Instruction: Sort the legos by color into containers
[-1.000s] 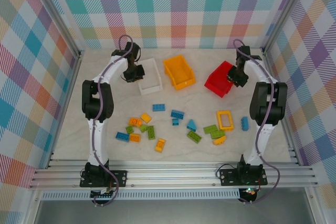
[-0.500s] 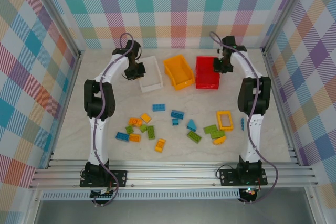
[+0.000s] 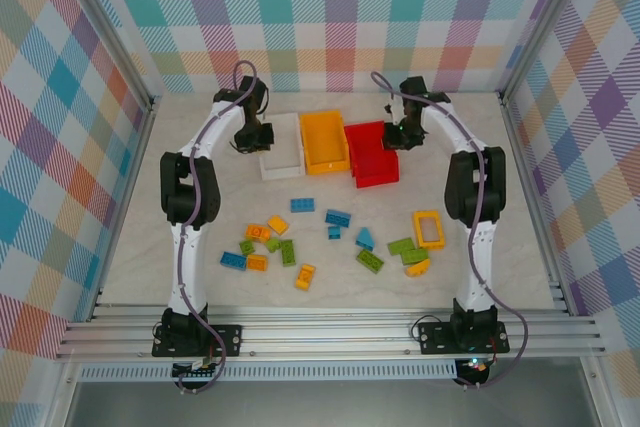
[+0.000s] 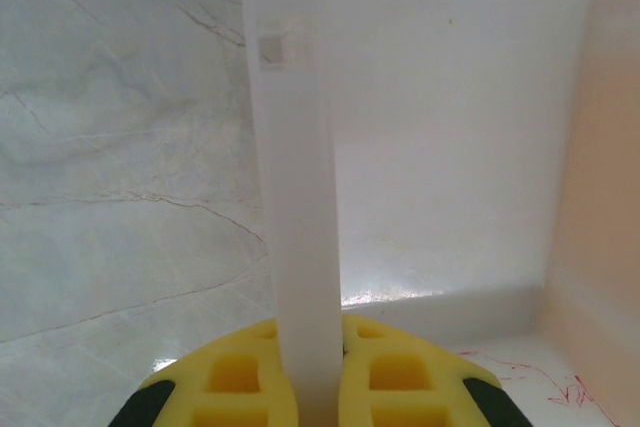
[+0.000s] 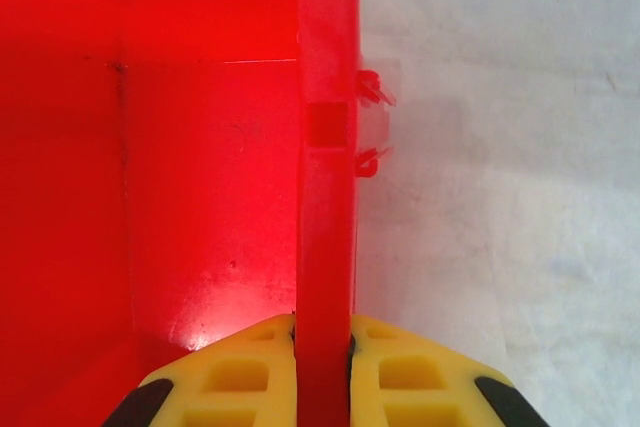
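By my reading, no sorting is done yet. The legos (image 3: pixel 338 218) all lie loose on the surface (image 3: pixel 510 267) toward 6 o'clock. The white bin (image 3: pixel 284 150), orange bin (image 3: pixel 325 143) and red bin (image 3: pixel 372 155) stand side by side at 12 o'clock, seemingly bare. The left pincer (image 4: pixel 305 387) clamps the white bin's wall. The right pincer (image 5: pixel 322 367) clamps the red bin's wall.
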Motion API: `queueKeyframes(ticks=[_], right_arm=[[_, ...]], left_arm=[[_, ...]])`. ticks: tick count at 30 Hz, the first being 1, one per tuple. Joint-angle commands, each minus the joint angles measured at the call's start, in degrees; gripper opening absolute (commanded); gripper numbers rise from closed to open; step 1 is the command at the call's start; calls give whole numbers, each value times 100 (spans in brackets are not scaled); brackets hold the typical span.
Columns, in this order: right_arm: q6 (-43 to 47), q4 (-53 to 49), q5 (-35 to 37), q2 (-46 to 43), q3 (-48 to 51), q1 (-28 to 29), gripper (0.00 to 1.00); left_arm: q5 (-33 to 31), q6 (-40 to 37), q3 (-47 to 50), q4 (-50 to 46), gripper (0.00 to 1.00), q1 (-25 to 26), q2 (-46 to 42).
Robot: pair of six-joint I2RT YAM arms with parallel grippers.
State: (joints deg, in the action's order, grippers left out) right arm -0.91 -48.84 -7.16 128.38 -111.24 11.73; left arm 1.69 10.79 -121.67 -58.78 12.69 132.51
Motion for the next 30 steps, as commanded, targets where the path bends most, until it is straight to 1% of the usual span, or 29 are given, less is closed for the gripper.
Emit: queueKeyframes(ticks=[1,3,5,6,8,9,10,13,18,20,23,26,28,30], right_arm=[[-434,114,221,-312,507,67,11],[-657,119,433,-380,640,67,18],[-786,174,487,-434,776,58,26],[-834,259,492,-487,874,62,31],[-925,352,505,-608,1025,60,37],[-958,396,505,-693,1086,58,39],[-1000,431,521,-782,1135,58,42],[-1125,442,654,-1094,1209,57,47],[-1323,407,996,-1814,1383,40,57],[-1406,345,1118,-2094,1463,40,58],[-1522,281,1201,-2588,1690,42,59],[-1706,220,1244,-3173,2047,40,58],[-1899,109,1266,-3595,2337,70,56],[-2143,-73,1344,-3989,2699,138,52]], left_arm=[[115,-530,-76,-295,0,76,23],[-12,-551,-79,-345,0,76,40],[-113,-511,-68,-380,0,67,63],[-166,-456,-78,-408,2,63,69],[-270,-345,-46,-432,11,67,27],[-306,-304,-10,-423,20,67,-1],[-341,-267,44,-405,25,67,-59],[-365,-181,86,-362,38,58,-224],[-395,53,177,-296,54,58,-559],[-394,184,275,-215,56,63,-724],[-342,411,660,54,62,67,-1195],[-277,674,1220,399,63,76,-1864],[-92,871,1685,633,64,104,-2405],[142,1081,2259,930,64,242,-2987]])
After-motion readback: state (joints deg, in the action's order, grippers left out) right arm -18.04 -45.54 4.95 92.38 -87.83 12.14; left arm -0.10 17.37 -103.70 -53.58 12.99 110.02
